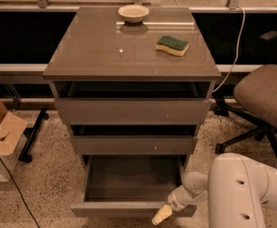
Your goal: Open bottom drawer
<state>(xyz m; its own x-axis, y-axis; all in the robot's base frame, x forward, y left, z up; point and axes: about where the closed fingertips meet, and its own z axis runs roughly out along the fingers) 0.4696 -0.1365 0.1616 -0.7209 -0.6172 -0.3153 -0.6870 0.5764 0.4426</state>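
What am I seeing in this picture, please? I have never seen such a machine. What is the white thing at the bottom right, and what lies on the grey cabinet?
The white thing is the robot's arm. It ends in the gripper, its hand, which is at the front right corner of the bottom drawer. That drawer is pulled out. The gripper is open and does not hold it. The single camera looks down at the cabinet from the front. On the cabinet's top lie a small bowl and a green and yellow sponge.
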